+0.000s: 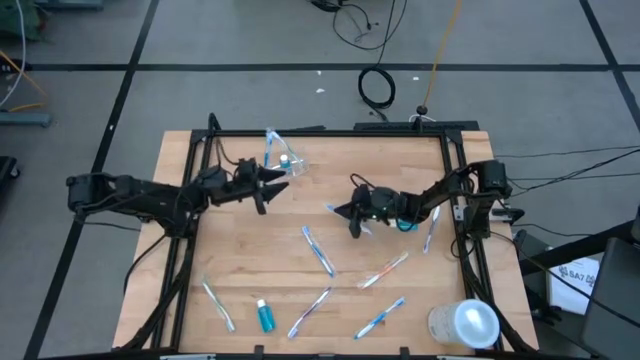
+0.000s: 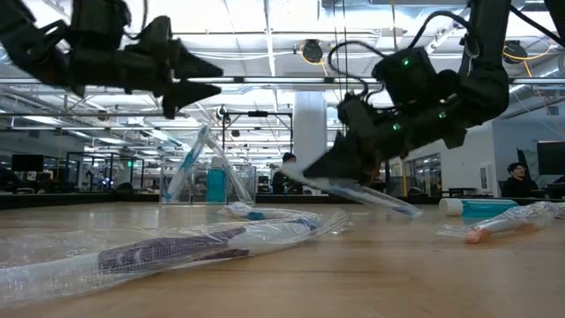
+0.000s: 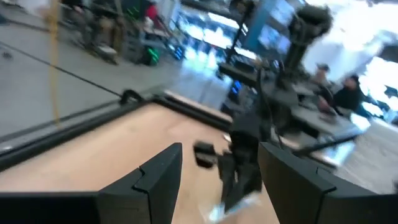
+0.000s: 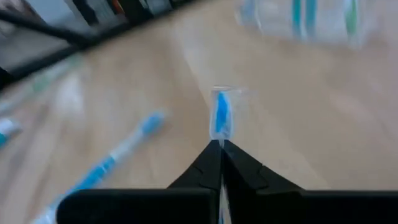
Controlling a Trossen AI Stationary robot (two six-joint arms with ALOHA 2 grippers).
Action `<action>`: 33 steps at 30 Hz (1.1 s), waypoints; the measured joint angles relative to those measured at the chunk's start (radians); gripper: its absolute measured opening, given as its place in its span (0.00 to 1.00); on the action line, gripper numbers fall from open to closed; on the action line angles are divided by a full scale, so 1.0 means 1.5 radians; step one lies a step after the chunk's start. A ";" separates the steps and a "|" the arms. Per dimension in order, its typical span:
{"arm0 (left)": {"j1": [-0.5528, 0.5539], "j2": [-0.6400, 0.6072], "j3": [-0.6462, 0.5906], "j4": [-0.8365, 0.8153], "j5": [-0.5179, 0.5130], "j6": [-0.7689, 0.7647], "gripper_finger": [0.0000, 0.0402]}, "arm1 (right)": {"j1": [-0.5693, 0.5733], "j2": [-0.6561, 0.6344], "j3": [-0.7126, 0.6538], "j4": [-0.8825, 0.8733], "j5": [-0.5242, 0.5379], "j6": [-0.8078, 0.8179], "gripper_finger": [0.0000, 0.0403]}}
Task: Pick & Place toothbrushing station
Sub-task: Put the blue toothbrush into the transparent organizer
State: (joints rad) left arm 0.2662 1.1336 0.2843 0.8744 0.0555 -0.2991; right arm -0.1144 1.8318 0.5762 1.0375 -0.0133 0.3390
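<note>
A small clear cup [image 1: 284, 160] stands at the far middle of the table, with toothbrushes and a teal tube leaning in it; it also shows in the low view [image 2: 207, 177]. My right gripper [image 1: 350, 212] is shut on a wrapped blue-and-white toothbrush [image 4: 221, 115] above the table's middle, right of the cup. My left gripper [image 1: 272, 186] is open and empty, raised just near-left of the cup; in the low view [image 2: 199, 79] it is well above it. Several toothbrushes [image 1: 318, 250] and a teal tube [image 1: 264, 316] lie flat on the wood. My right gripper pinches the toothbrush between its two shut fingers, and the blue head end [image 4: 220, 127] sticks out past the fingertips. The brush lies roughly along the fingers. In the low view the brush [image 2: 362, 192] is lifted clear of the table and slants down behind the fingertips.
A whitish translucent cylinder [image 1: 465, 325] stands at the near right corner. A second teal tube [image 1: 405, 222] lies under the right arm. Wrapped brushes [image 2: 177, 247] lie close to the low camera. A black frame [image 1: 330, 131] edges the table. People show in the room behind.
</note>
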 joint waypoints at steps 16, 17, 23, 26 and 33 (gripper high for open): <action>-0.001 -0.043 0.136 -0.214 -0.033 0.109 0.54 | -0.004 -0.001 0.189 0.219 0.096 -0.366 0.00; -0.002 -0.053 0.136 -0.217 -0.038 0.135 0.54 | -0.008 -0.001 0.216 0.181 0.097 -0.378 0.00; -0.002 -0.139 0.136 -0.273 -0.171 0.218 0.54 | -0.051 0.006 0.347 -0.012 0.098 -0.394 0.00; -0.001 -0.190 0.136 -0.316 -0.269 0.246 0.54 | -0.076 0.033 0.371 0.017 0.098 -0.392 0.00; -0.003 -0.256 0.136 -0.325 -0.408 0.266 0.54 | -0.128 0.121 0.413 0.209 0.096 -0.371 0.00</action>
State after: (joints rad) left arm 0.2623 0.7489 0.4877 0.3870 -0.5568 0.1002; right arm -0.3071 2.0131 1.1954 1.3517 0.1300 -0.2175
